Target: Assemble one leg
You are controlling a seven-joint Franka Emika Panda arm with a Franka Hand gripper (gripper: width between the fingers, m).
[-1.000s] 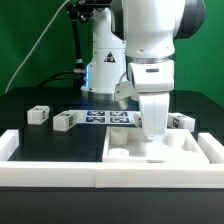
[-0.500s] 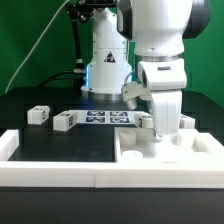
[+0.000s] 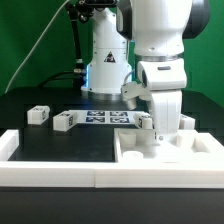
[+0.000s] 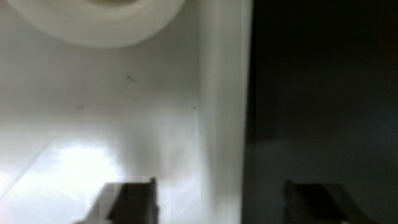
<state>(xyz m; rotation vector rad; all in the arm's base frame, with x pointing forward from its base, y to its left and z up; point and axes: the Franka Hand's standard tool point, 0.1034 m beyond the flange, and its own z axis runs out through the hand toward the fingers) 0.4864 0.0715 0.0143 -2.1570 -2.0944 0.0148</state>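
Observation:
The big white tabletop (image 3: 172, 156) lies at the front on the exterior view's right, and my gripper (image 3: 165, 134) is low over its back part. In the wrist view the fingers (image 4: 130, 200) stand apart and empty. One is over the tabletop's white surface (image 4: 107, 120) and the other over the black table, straddling the tabletop's edge. A recessed hole (image 4: 111, 20) shows ahead. Two small white legs (image 3: 38, 114) (image 3: 64, 121) lie on the exterior view's left. Another leg (image 3: 184, 121) lies behind the gripper, and one more (image 3: 146, 122) is partly hidden by it.
The marker board (image 3: 103, 117) lies flat in the middle, in front of the arm's base (image 3: 105, 70). A low white wall (image 3: 55, 172) runs along the front edge and turns back at the exterior view's left corner (image 3: 8, 145).
Between one second and half a second ago the gripper and the tabletop shifted together toward the exterior view's right. My gripper's fingers have begun to open since.

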